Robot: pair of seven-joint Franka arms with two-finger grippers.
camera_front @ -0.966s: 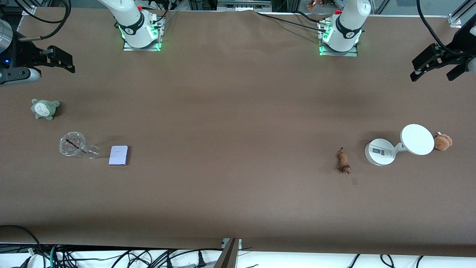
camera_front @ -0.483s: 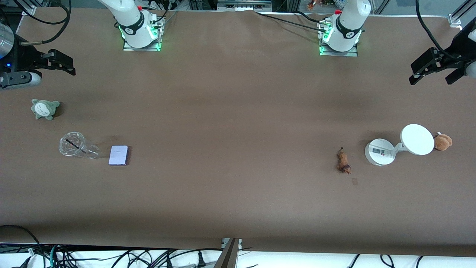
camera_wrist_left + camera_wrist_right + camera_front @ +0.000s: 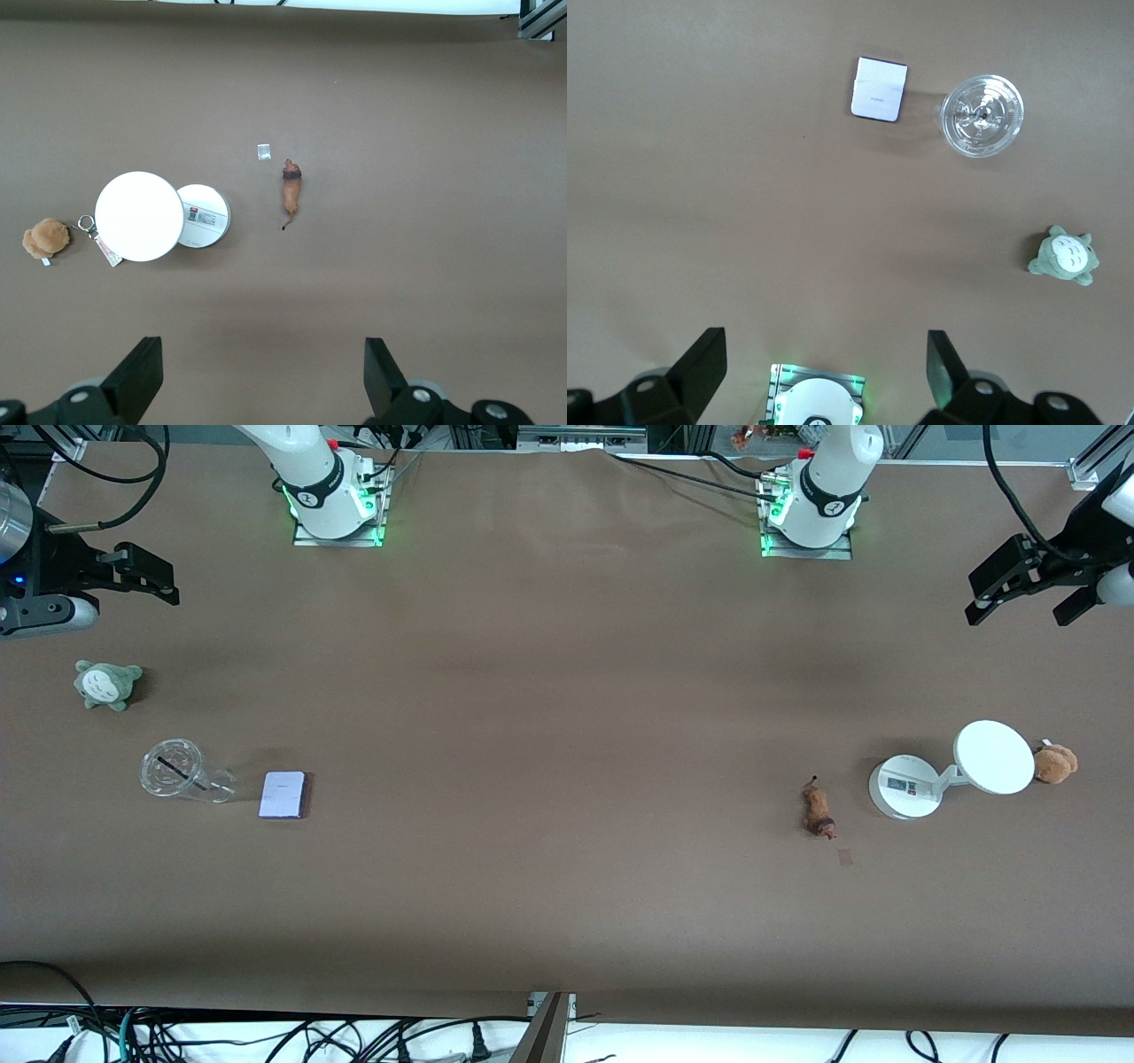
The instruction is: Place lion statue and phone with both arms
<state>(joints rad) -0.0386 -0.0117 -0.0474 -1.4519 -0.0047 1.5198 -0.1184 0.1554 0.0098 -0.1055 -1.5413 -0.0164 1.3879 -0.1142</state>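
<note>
The lion statue (image 3: 819, 809), a slim reddish-brown figurine, lies on the table beside a white round-based device, toward the left arm's end. The left wrist view also shows the lion statue (image 3: 291, 188). The phone (image 3: 283, 794), a pale lavender slab, lies flat beside a clear cup toward the right arm's end, and the phone (image 3: 879, 88) shows in the right wrist view too. My left gripper (image 3: 1021, 598) hangs open and empty over the table's left-arm end. My right gripper (image 3: 146, 576) hangs open and empty over the right-arm end. Both are well away from either object.
A white device with a disc (image 3: 952, 773) and a tan plush (image 3: 1054, 763) sit by the lion statue. A clear cup (image 3: 182, 772) and a green plush (image 3: 106, 683) sit near the phone. The arm bases (image 3: 332, 500) stand along the table's back edge.
The left gripper has drifted slightly toward the middle of the table. The right gripper turned a little, then held still. Nothing on the table has moved.
</note>
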